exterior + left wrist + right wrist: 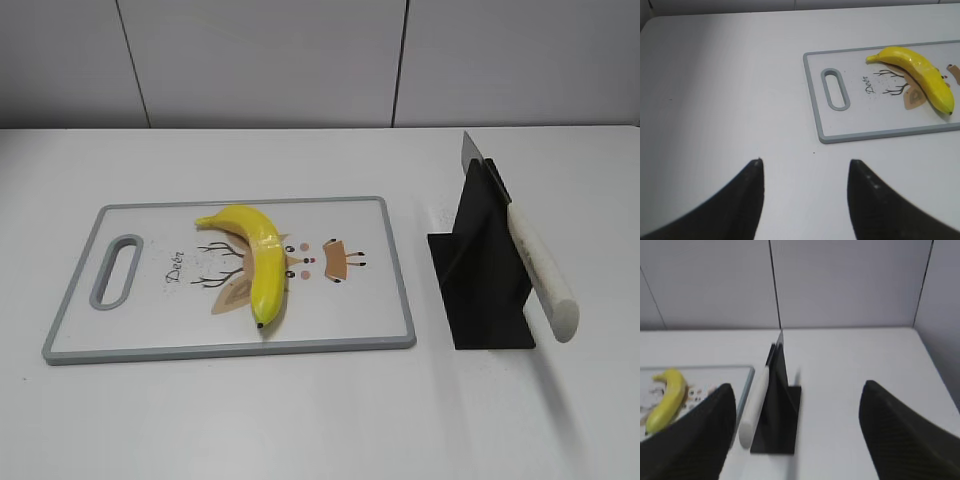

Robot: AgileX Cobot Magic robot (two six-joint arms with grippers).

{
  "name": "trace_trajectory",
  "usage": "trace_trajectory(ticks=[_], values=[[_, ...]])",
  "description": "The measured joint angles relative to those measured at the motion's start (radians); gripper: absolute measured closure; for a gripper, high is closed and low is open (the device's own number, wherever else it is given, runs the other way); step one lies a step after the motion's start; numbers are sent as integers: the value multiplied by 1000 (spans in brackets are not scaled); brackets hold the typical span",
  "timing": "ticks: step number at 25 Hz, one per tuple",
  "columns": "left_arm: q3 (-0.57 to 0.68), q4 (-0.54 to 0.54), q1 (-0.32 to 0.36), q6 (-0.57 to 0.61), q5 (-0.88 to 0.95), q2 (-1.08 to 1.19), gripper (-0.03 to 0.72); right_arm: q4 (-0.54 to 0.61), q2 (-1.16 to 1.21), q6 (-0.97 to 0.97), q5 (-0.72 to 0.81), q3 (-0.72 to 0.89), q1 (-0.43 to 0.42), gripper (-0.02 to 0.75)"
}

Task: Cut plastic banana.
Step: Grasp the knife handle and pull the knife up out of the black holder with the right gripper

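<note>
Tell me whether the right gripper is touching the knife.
Apart. The right wrist view shows the right gripper open, with bare table between its fingers and the knife in its stand.

White table [300, 420], pale paneled wall [260, 60] behind. Cutting board [150, 325]: white face, grey rim, lying flat, slot handle [116, 271] at its left end. Cartoon deer print [330, 262] on the board, with the word "Deer" [178, 269] next to the antlers. Right of the board, apart from it, black knife stand [487, 265] on the table. Knife in the stand: blade [471, 150] up toward the wall, off-white handle [543, 270] slanting down toward the camera. Tiny dark specks on the table, possibly scuffs.
</note>
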Motion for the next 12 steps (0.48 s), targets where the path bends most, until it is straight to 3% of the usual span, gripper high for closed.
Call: trace_trajectory(ticks=[6,12], values=[[0,0,0,0,0,0,189,10,2,0,-230,0,0,150],[0,0,0,-1,0,0,189,29,175,0,-134,-23,0,150]])
